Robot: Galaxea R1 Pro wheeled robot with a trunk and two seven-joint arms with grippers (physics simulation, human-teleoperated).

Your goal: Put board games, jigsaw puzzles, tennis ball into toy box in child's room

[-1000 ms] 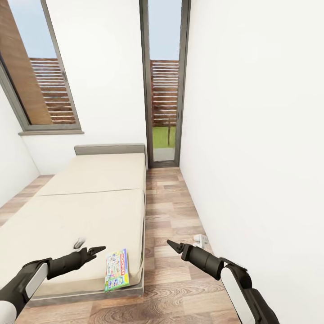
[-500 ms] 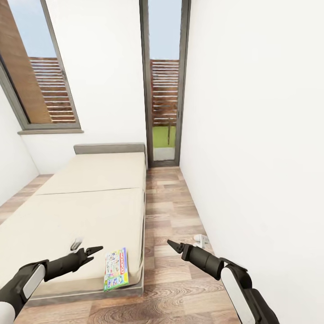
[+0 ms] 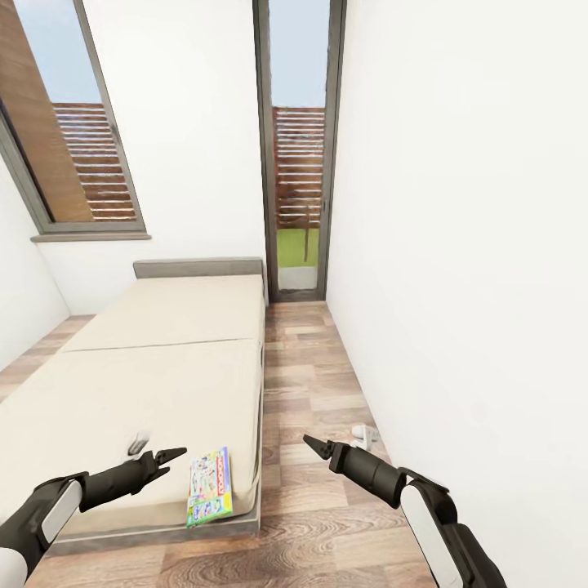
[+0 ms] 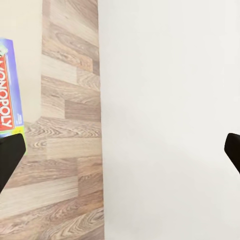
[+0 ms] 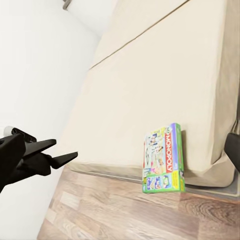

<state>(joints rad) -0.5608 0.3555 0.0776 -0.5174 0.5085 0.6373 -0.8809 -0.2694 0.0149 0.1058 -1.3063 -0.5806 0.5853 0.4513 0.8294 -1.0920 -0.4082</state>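
Observation:
A colourful Monopoly board game [image 3: 209, 486] lies flat on the near right corner of the beige bed [image 3: 163, 359]; it also appears as the box [image 5: 163, 157] in the right wrist view and at the edge of the left wrist view [image 4: 9, 95]. My left gripper [image 3: 171, 454] hovers open just left of the box, its fingers [image 4: 10, 155] spread wide and empty. My right gripper [image 3: 314, 443] hangs open over the floor to the right of the bed, holding nothing. The table and toy box are out of view.
The small grey object [image 3: 140, 442] beside my left gripper is part of my own arm. A white wall [image 3: 457, 245] runs close along my right. A wooden-floor aisle [image 3: 306, 384] leads to a glass door [image 3: 298, 163].
My left arm has drawn back slightly to the left and down. The whole picture has shifted a touch with the camera; the board game has not moved on the bed.

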